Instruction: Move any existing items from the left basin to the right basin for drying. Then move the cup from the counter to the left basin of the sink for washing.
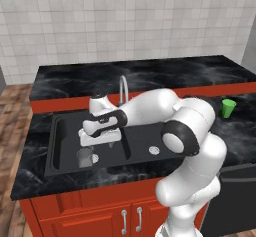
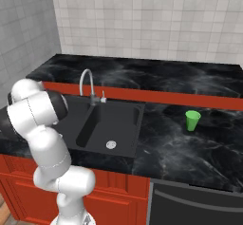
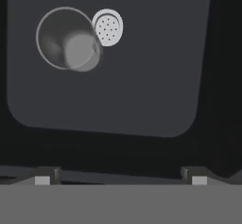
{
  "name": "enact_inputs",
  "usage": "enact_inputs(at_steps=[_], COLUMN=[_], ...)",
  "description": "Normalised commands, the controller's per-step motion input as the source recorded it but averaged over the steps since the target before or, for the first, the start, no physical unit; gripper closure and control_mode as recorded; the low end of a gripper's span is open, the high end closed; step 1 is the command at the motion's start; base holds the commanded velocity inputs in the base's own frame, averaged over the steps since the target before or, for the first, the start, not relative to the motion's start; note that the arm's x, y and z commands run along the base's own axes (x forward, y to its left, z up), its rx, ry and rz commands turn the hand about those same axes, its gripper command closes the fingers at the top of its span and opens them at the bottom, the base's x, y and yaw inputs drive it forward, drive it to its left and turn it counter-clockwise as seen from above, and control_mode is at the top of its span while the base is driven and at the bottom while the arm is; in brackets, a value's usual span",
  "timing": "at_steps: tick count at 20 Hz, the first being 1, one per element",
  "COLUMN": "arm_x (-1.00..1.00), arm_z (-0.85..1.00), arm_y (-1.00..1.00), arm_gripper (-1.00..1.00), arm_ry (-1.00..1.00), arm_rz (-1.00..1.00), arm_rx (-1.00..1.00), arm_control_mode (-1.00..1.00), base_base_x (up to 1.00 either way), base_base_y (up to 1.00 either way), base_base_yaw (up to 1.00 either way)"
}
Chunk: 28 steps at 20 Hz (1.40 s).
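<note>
While the small grey translucent tumbler [image 1: 84, 157] stands upright on the floor of the left-hand matte black tub of the double sink [image 1: 59, 146], nothing of the task looks finished yet. The white arm's two-finger gripper [image 1: 99, 140] hangs over that left basin, above the tumbler and a little to its right, with its jaws spread wide and nothing between them. Seen from the hand camera, the tumbler [image 3: 67, 39] sits toward the upper left, its rim just beside the round silver drain [image 3: 108, 27], so the hand is not centred over it. The right-hand black tub [image 2: 116, 124] holds only its own silver drain [image 2: 111, 145]. Well apart from the sink, the small bright green tapered cup [image 2: 192, 120] stands upright on the glossy black marble-look countertop [image 2: 190, 148] to the right. My reading is that the first step is barely begun: the gripper must line up with the tumbler, descend, close on it and carry it past the slim silver gooseneck tap [image 1: 123, 89] into the right basin. After that the green cup has to go into the left basin.
</note>
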Motion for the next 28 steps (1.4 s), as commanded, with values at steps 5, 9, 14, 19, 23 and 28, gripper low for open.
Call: enact_inputs(at_steps=[5, 9, 14, 19, 23, 28], arm_x=[0.1, 0.04, 0.01, 0.02, 0.03, 0.0], arm_z=[-0.07, -0.04, -0.02, 0.0, 0.0, 0.0], arm_y=[0.01, 0.14, 0.11, 0.03, 0.01, 0.0], arm_gripper=[-1.0, -1.0, -1.0, -1.0, -1.0, -1.0], arm_ry=[0.0, 0.0, 0.0, 0.0, 0.0, 0.0], arm_rz=[0.0, 0.0, 0.0, 0.0, 0.0, 0.0], arm_rx=[0.0, -0.01, 0.0, 0.0, 0.0, 0.0], arm_control_mode=[-1.0, -1.0, -1.0, -1.0, -1.0, -1.0], base_base_x=[0.0, 0.0, 0.0, 0.0, 0.0, 0.0], base_base_y=[0.0, 0.0, 0.0, 0.0, 0.0, 0.0], base_base_yaw=[0.0, 0.0, 0.0, 0.0, 0.0, 0.0])
